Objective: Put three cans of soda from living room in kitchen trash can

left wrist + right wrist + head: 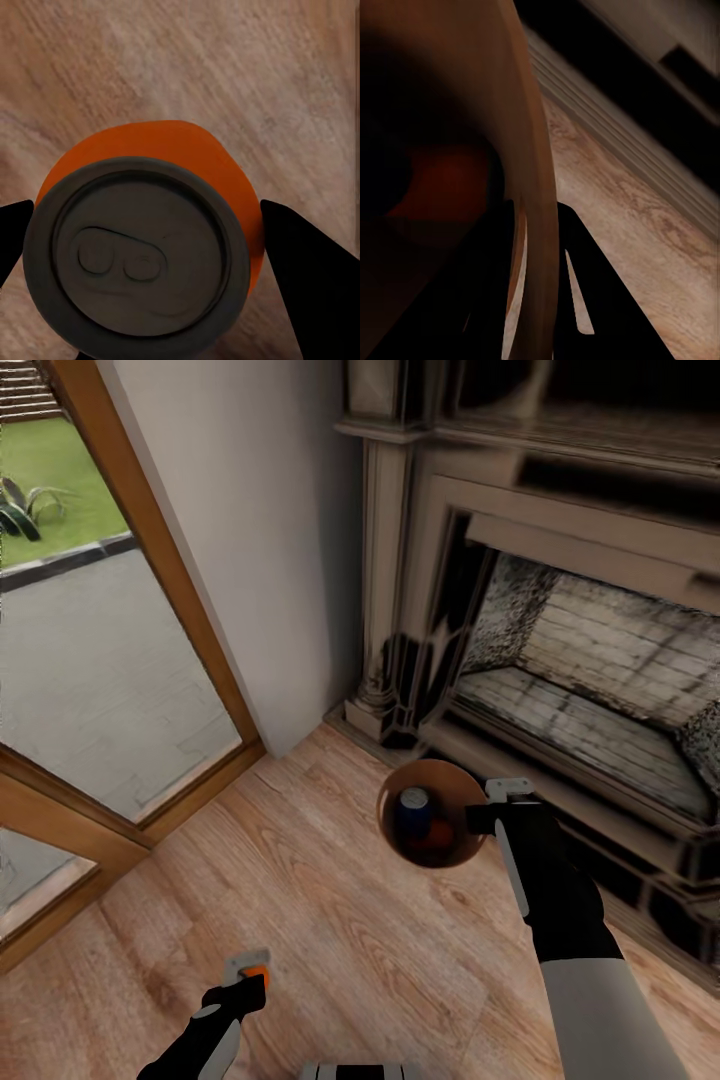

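Head view: the left gripper (248, 972) is seen low over the light wood floor (330, 920), its jaws closed around an orange soda can (256, 971). Left wrist view: the same orange can (142, 247) is shown end-on, its grey top with the pull tab facing the camera; a dark finger (311, 277) is pressed against each side of the can, so the jaws are spread only to the can's width.

The right gripper (492, 817) is clamped on the rim of the brown trash can (398, 840), which is held above the floor just in front of the fireplace (560, 660). Inside the bin, a dark blue can (412, 807) with a silvery top is seen upright, with a second orange can (437, 831) just beside it. Right wrist view: the bin's wall (536, 195) is pinched between the two fingers (585, 277), one inside and one outside; a reddish-orange shape is dimly visible in the dark interior.

To the robot's left, a wood-framed glass door (120, 660) is seen.
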Available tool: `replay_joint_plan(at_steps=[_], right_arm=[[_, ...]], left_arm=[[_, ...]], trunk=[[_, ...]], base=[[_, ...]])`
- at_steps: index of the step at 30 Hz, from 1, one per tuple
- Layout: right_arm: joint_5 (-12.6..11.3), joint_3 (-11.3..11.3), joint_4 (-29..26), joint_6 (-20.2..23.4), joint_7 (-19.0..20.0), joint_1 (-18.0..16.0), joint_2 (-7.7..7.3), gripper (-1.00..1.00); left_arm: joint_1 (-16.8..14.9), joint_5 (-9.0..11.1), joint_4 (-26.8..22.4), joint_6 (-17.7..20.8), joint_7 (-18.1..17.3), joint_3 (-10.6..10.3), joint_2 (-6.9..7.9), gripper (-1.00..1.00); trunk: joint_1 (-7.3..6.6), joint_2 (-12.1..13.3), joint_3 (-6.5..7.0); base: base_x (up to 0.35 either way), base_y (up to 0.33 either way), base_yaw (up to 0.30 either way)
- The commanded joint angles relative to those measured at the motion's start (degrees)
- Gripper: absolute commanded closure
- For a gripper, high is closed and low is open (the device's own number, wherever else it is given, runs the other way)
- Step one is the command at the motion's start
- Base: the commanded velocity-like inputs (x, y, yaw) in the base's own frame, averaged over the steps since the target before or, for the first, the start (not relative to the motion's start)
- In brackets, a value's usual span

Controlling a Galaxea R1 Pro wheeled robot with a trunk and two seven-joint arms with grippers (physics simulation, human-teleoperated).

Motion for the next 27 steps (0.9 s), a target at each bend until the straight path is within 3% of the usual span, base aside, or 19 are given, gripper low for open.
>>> replay_joint_plan(at_steps=[1, 21, 27], right_arm=[[-0.73, -0.01, 0.05, -0.03, 0.25, -0.01, 0.03, 1.0], [-0.73, 0.08, 0.91, -0.05, 0.26, 0.08, 0.17, 1.0], [-0.73, 0.08, 1.14, -0.05, 0.26, 0.08, 0.17, 1.0]], left_arm=[[0.0, 0.01, 0.01, 0.0, 0.0, 0.0, 0.0, 1.0], [0.0, 0.01, -0.09, 0.03, -0.02, 0.0, 0.0, 1.0], [0.0, 0.01, -0.1, 0.03, -3.01, 0.05, 0.0, 1.0]], trunk=[[-0.23, 0.42, 0.29], [-4.62, 8.44, 5.74], [-5.94, 10.85, 7.37]], base=[[0.0, 0.0, 0.0], [0.0, 0.0, 0.031], [0.0, 0.0, 0.145]])
